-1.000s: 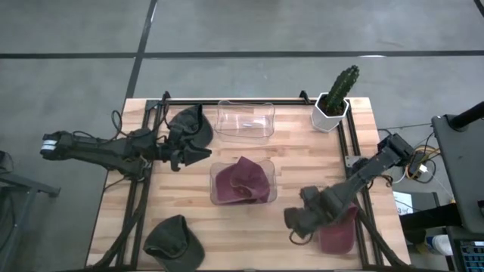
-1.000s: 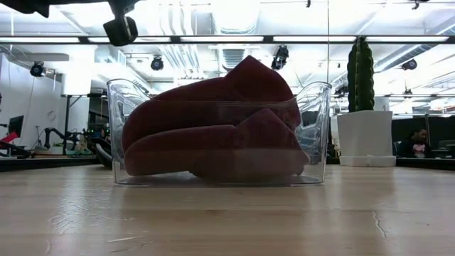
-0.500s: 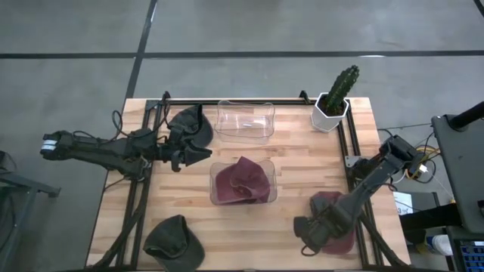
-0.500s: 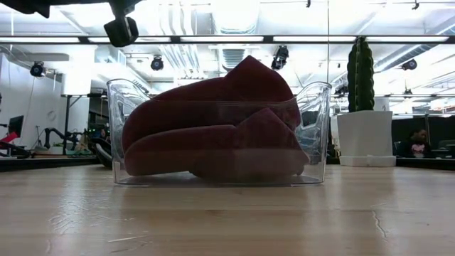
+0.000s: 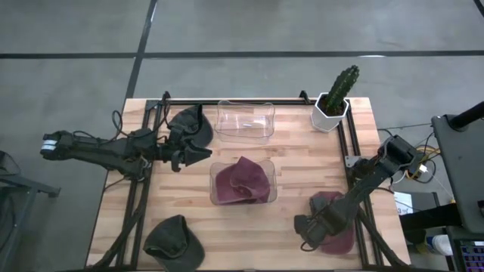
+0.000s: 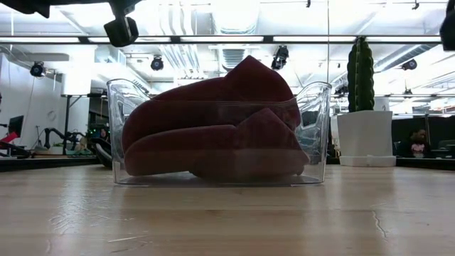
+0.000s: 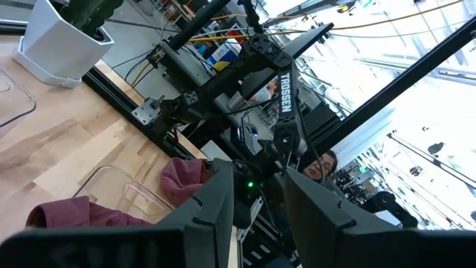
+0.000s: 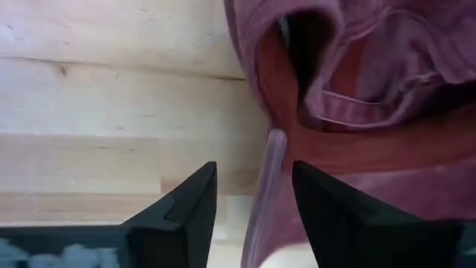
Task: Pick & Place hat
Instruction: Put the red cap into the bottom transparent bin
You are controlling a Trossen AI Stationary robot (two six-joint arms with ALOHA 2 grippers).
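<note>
Hovering low over a maroon hat at the table's near right corner, right gripper with fingers spread, hat brim edge running up between the two dark fingertips in the right wrist view, nothing pinched yet. Just ahead of the fingers, folded crown and inner band; bare wooden table to one side. Off to that gripper's left and farther in, a clear bin already holding maroon hats, likely the destination. Beyond that, an empty clear bin and a potted cactus near the far edge. Left gripper waiting at the far left, apparently over a dark green hat; fingers seen apart in the left wrist view, nothing between them. Another dark green hat lying at the near left corner. Risks from here: closing on only the thin brim edge, so the limp fabric slipping out on the lift; closing too shallow and catching nothing; pressing down and dragging the hat off the table's right edge, close behind it; a dangling brim snagging the bin wall during transfer.
</note>
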